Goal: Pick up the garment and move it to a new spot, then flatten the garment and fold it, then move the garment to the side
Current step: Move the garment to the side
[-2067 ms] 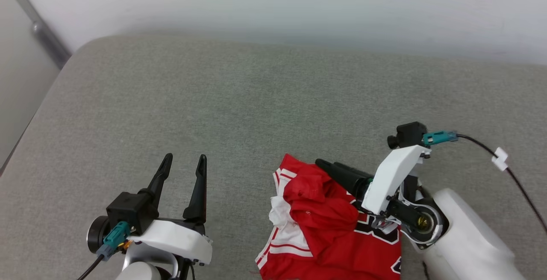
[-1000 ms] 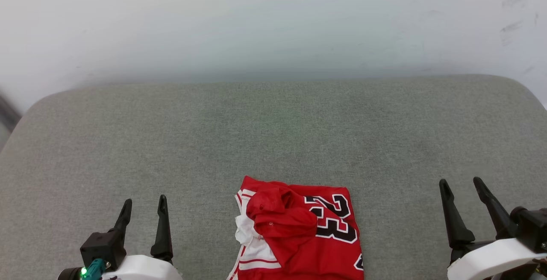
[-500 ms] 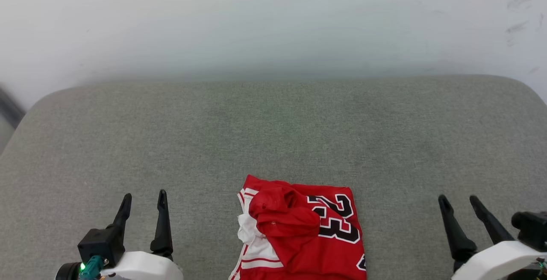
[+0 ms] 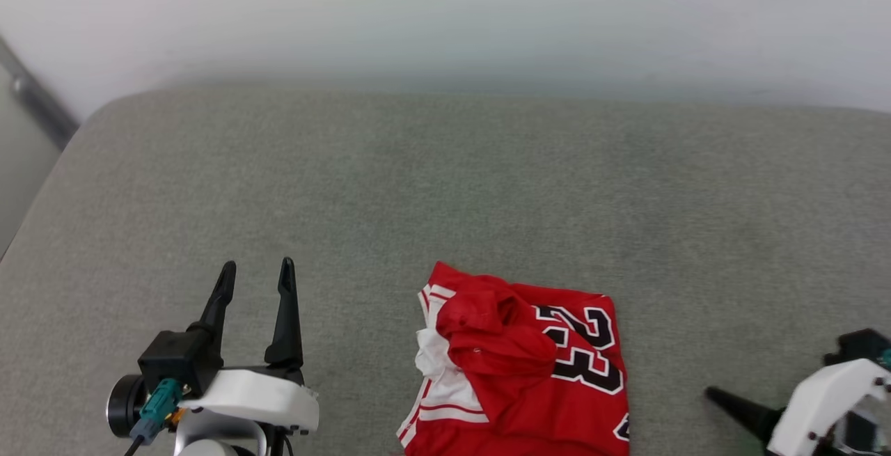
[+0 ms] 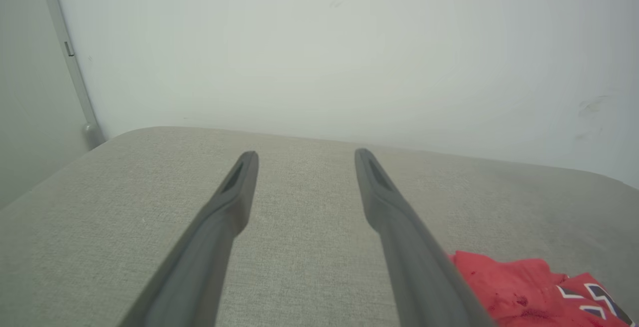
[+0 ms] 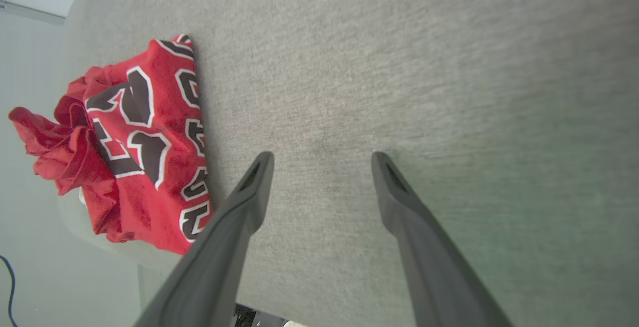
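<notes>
The garment (image 4: 518,365), a red jersey with white trim and a black "23" print, lies bunched on the grey cushion (image 4: 445,184) at the near edge. Its red cloth shows at the lower right of the left wrist view (image 5: 524,287) and at the left of the right wrist view (image 6: 135,137). My left gripper (image 4: 256,271) stands open to the garment's left, fingers pointing away from me, nothing between them. My right gripper (image 6: 319,160) is open over bare cushion right of the garment; one dark finger (image 4: 738,411) of it pokes in at the head view's lower right.
A pale wall (image 4: 445,17) runs behind the cushion. The cushion's left edge drops off beside a grey rail (image 4: 35,104). In the right wrist view the cushion's left edge (image 6: 125,262) lies past the garment, with a pale side wall beyond.
The head camera has shifted, so the whole scene sits further right and higher. The right gripper has turned and dropped toward the lower right corner, fingers now pointing left. The garment lies unchanged.
</notes>
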